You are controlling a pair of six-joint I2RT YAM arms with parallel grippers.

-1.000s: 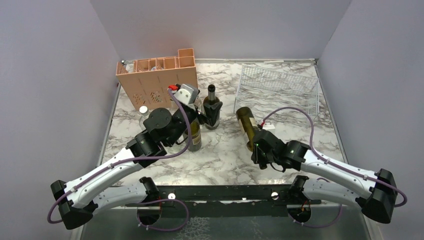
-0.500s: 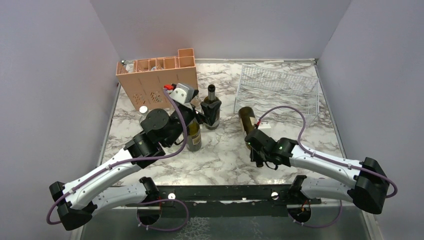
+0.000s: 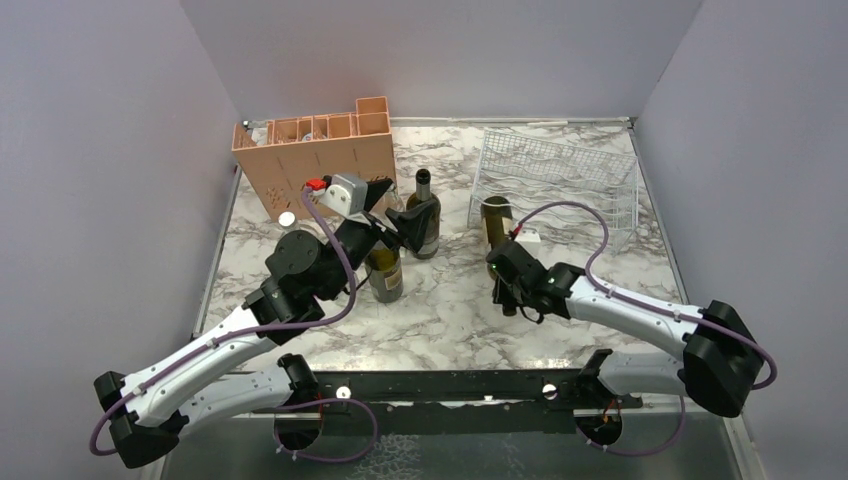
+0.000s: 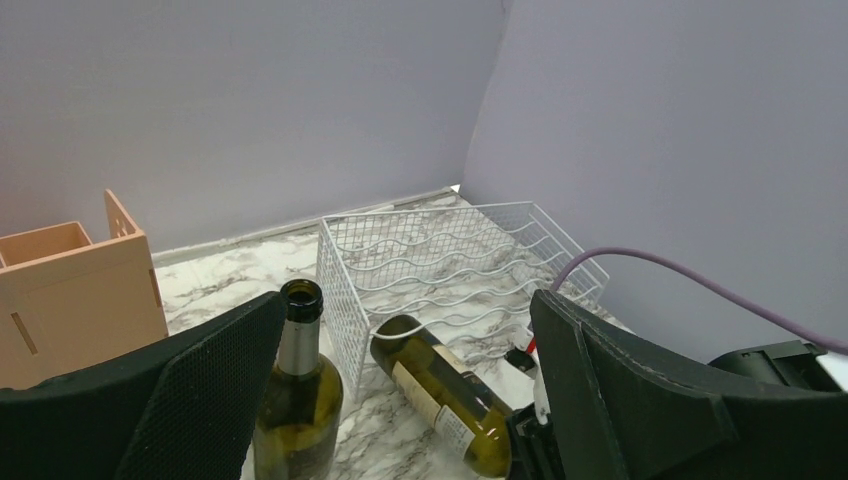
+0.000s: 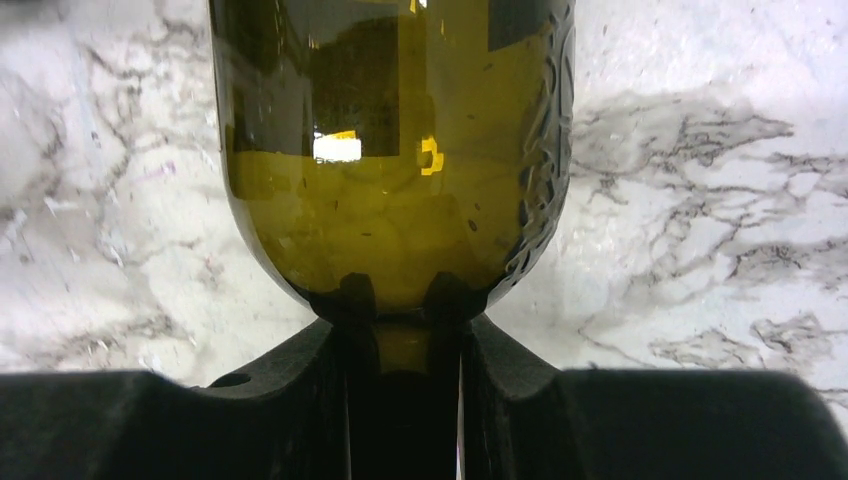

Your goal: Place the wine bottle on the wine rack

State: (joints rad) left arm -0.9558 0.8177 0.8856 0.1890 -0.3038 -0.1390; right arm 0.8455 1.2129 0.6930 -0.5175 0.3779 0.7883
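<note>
Brought the green glass wine bottle [image 3: 495, 225] nearer the white wire wine rack [image 3: 560, 175] at one o'clock. Pinched at the neck by right gripper [image 3: 507, 283]; left gripper [image 3: 392, 212] wide open. Almost there.

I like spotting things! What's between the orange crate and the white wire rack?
An upright bottle stands there on the marble, shown clearly in the top view.

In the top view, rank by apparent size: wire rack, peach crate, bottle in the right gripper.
1. Wine rack and peach crate: too alike to separate.
2. The wine bottle in the right gripper: far smaller, seen partly end-on.
</note>
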